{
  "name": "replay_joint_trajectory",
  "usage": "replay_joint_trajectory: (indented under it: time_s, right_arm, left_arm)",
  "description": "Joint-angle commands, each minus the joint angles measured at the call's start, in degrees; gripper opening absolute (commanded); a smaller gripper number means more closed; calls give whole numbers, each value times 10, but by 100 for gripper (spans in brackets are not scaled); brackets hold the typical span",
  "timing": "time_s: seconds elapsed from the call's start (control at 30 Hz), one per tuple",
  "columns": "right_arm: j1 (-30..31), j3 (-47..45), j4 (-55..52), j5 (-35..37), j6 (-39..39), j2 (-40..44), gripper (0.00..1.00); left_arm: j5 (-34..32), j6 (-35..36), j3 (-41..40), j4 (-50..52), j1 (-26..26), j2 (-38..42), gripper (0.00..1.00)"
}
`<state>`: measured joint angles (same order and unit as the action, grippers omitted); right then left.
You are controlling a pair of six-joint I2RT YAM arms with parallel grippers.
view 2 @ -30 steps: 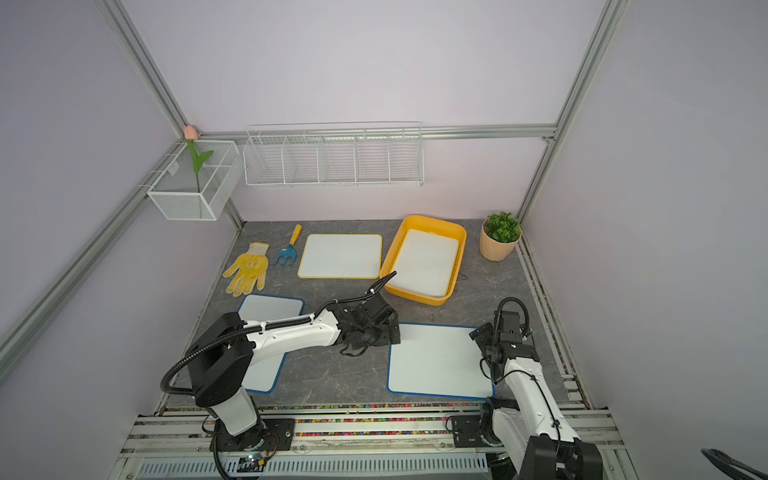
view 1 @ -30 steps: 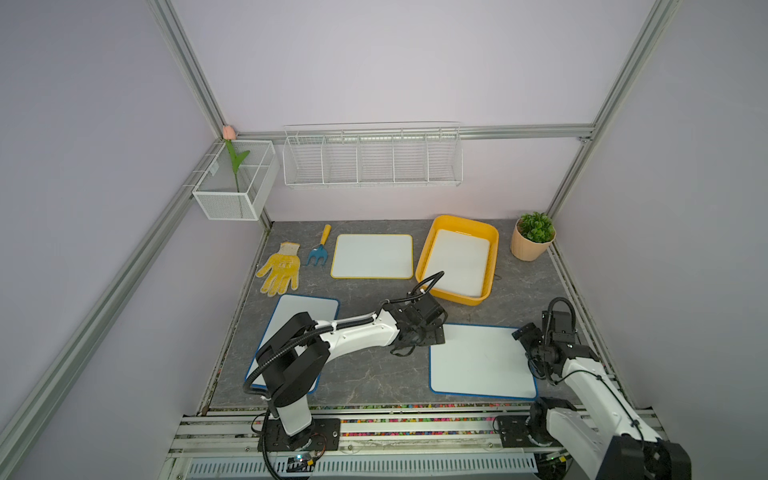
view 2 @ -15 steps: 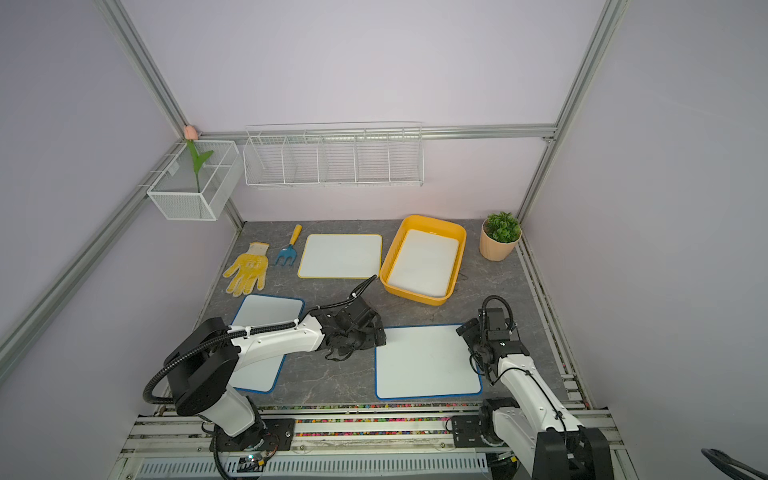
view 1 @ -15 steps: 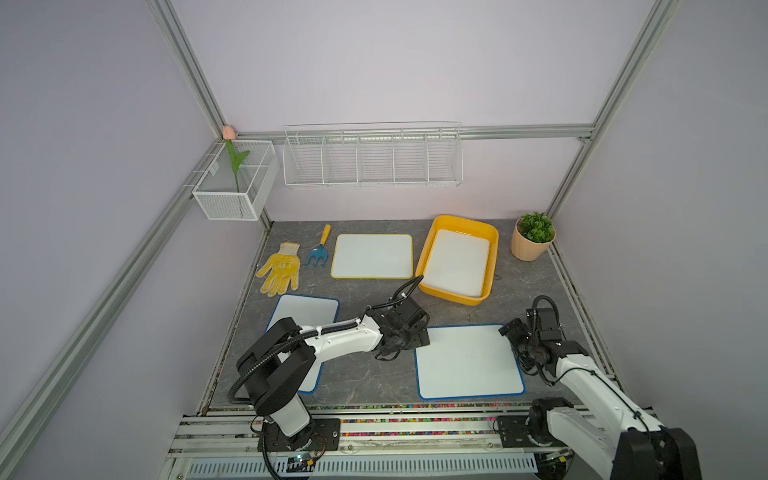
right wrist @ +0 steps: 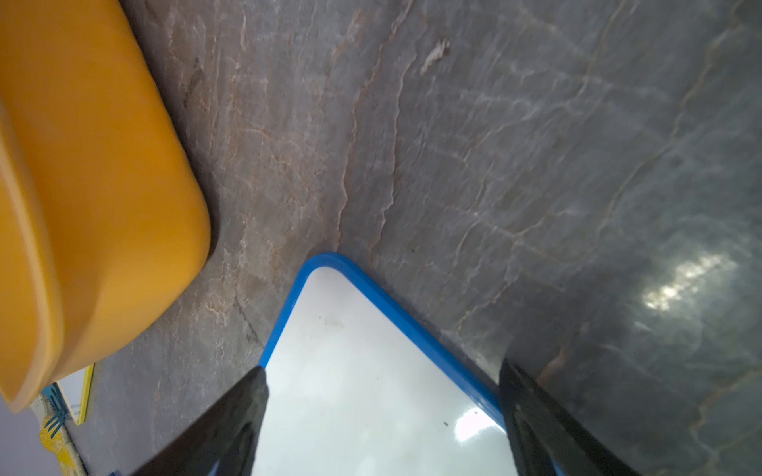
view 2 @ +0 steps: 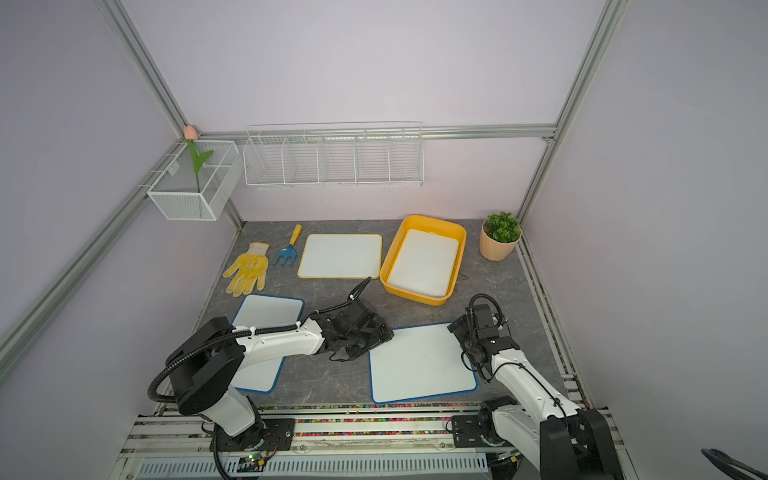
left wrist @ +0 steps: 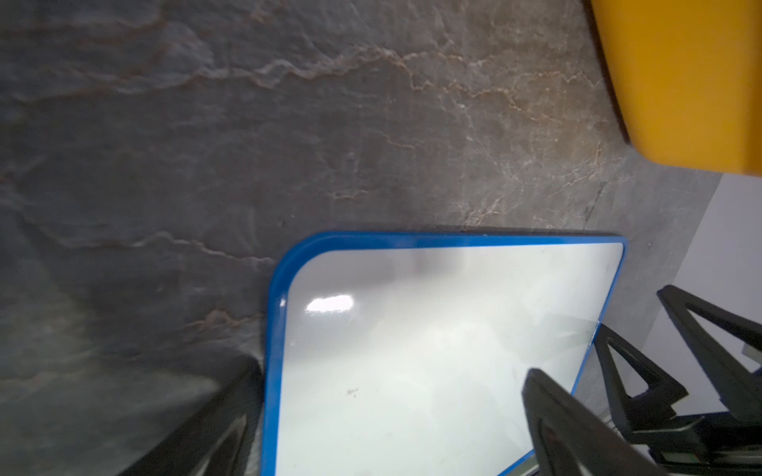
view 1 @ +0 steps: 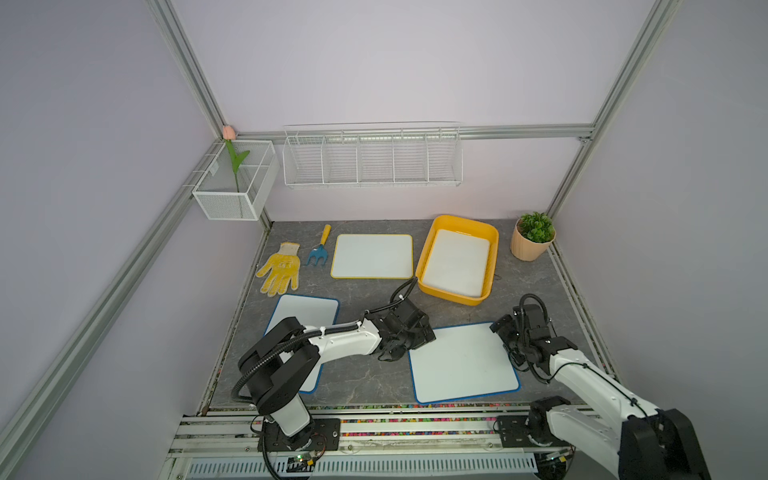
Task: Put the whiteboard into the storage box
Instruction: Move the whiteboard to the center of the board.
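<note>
Whiteboard [view 1: 463,361] flanked by left gripper [view 1: 415,343] and right gripper [view 1: 505,338], both low, jaws spread

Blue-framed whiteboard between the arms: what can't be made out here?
- Left gripper: in both top views its own wrist hides the fingertips; contact with the whiteboard unclear.
- Right gripper: right wrist view cuts its fingers at the picture edge; touch on the frame unclear.
- Storage box: both wrist views show only a blurred outer wall; inside cut off.
- Second blue whiteboard: left arm covers its near part in both top views.
</note>
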<state>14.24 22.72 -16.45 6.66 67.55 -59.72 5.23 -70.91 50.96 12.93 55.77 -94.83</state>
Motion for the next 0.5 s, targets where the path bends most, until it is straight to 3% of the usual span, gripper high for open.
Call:
replay_joint_trajectory:
  time_s: [0.0, 0.23, 0.47]
  right_arm:
    - [39, -35, -38, -67, 72, -40, 90]
    - [94, -10, -31, -50, 94, -74, 90]
    - [160, 30, -18, -31, 109, -129, 90]
  left_arm:
    - [20, -32, -15, -35, 2, -16, 99]
    - [17, -22, -9, -31, -18, -13, 99]
    - [4, 26, -17, 19, -85, 38, 99]
